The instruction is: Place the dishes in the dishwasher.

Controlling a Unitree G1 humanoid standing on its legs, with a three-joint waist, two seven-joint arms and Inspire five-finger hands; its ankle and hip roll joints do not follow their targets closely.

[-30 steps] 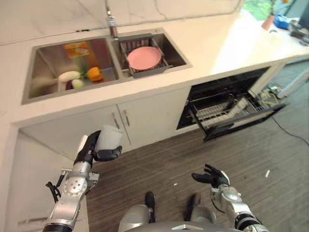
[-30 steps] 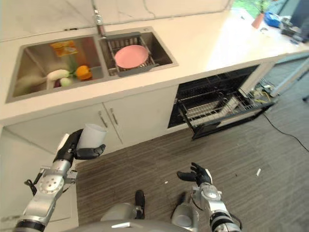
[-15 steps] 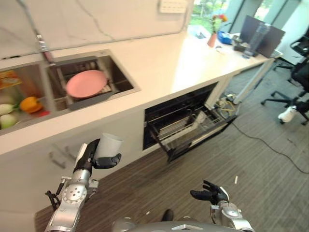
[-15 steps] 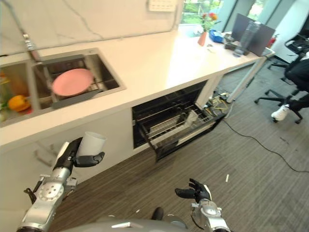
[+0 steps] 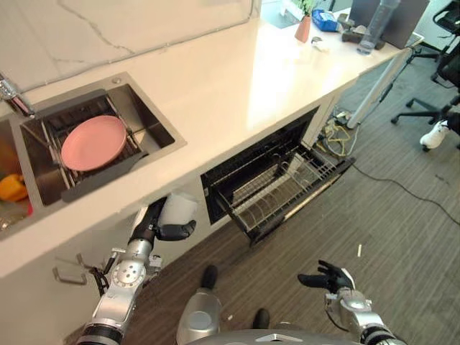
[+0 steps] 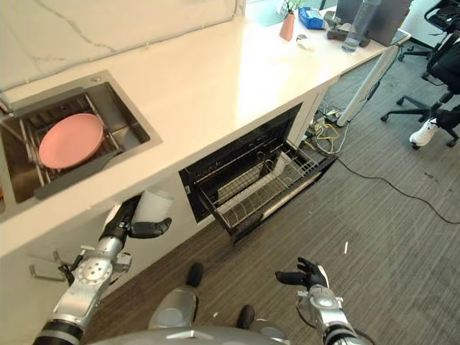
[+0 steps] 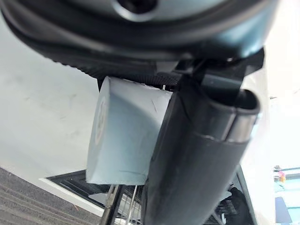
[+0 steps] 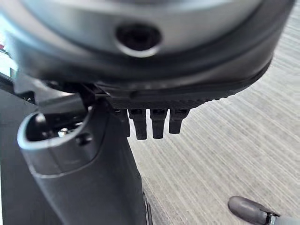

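1. Right hand [image 5: 332,275] hangs lowest and nearest, above the striped grey floor [image 5: 402,237], its fingers loosely spread and nothing in them.
2. Left hand [image 5: 153,226] is raised in front of the white cabinet doors [image 5: 86,251], thumb and fingers curled round a pale cup [image 5: 177,210] held roughly upright, mouth up; the left wrist view shows the cup's side pressed against the thumb.
3. Just to the right of the cup, the dishwasher [image 5: 266,169] stands open under the counter, its wire rack [image 5: 284,188] pulled out like a drawer; the cup is beside the rack, apart from it.
4. White countertop [image 5: 237,79] runs above the dishwasher, and a steel sink [image 5: 154,128] is sunk into its left part.
5. Inside the sink, a pink plate [image 5: 93,142] lies on a wire rack insert; an orange item [image 5: 11,187] shows in the basin further left.
6. At the counter's far end stand a small terracotta pot [image 5: 303,29] and a blue container [image 5: 329,19].
7. Beyond, on the floor at the right, there is an office chair base [image 5: 420,111] and a white shoe [image 5: 435,134].
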